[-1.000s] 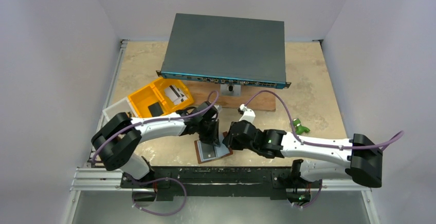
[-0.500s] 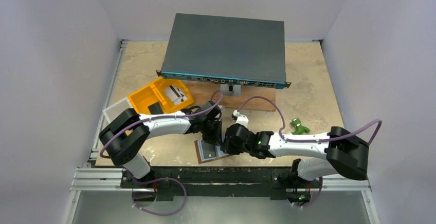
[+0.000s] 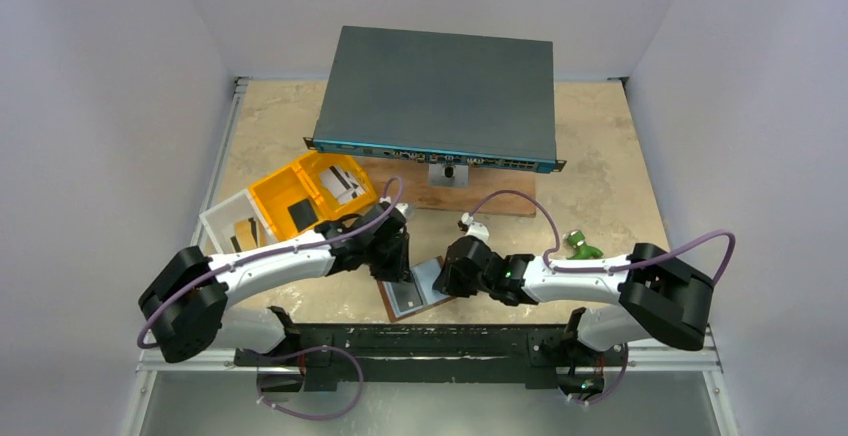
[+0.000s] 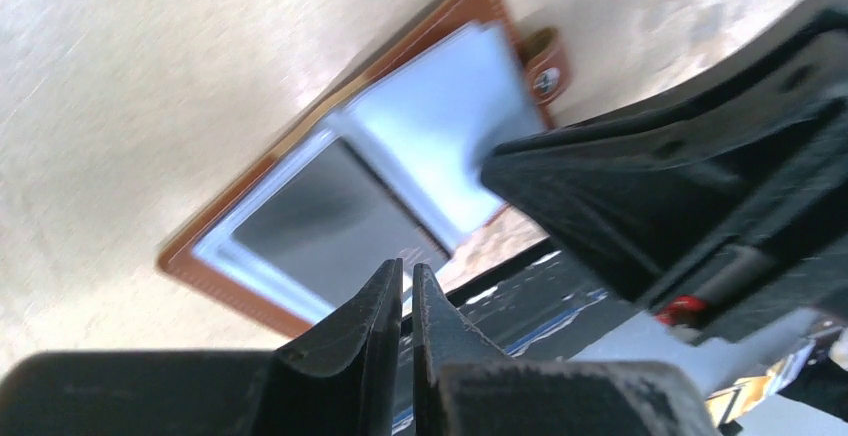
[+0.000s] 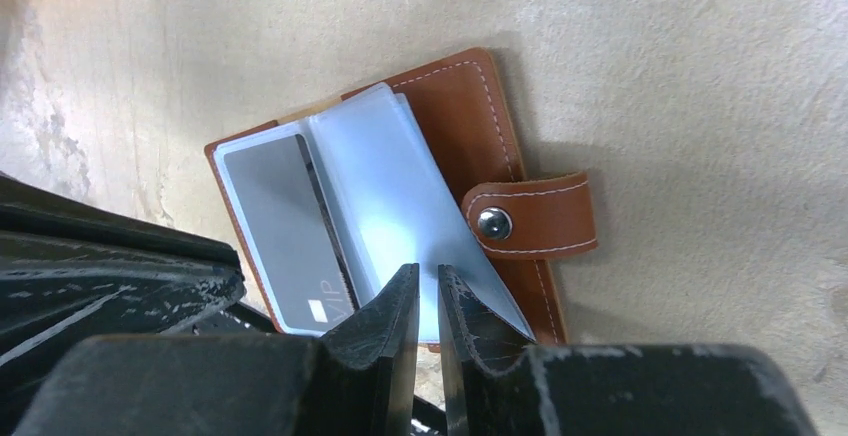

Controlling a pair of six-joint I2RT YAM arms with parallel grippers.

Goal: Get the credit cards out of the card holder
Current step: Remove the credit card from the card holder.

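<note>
Clear box (image 3: 222,218): we log it at the far left of the table, touching the yellow tray's near-left side.
Yellow tray (image 3: 272,194): just right of and beyond the box. It holds two credit cards, a striped white card (image 3: 340,184) toward its far-right end and a black card (image 3: 300,212) nearer its middle.
Left gripper (image 4: 405,276): hangs over the left edge of the card holder. Its fingers are drawn almost together, leaving only a slit, and we see nothing in the slit.
Card holder (image 5: 400,186): lies open at the middle of the table's near edge, between the two grippers. The brown leather is down and the pale clear pockets are up, with the strap tab (image 5: 530,218) unfastened and curled back over the leather edge.
Grey card (image 5: 285,226): sits inside a pocket on the holder's left half.
Network switch (image 3: 435,91): far middle, on a wooden board (image 3: 490,196), well apart from the holder.
Right gripper (image 5: 419,276): its tips are over the pale pocket leaf on the holder's right half. The fingers are nearly closed with a thin slit, and we see nothing gripped. Whether they touch the leaf, we cannot tell.
Green object (image 3: 580,246): on the table at the right, beside the right forearm.
</note>
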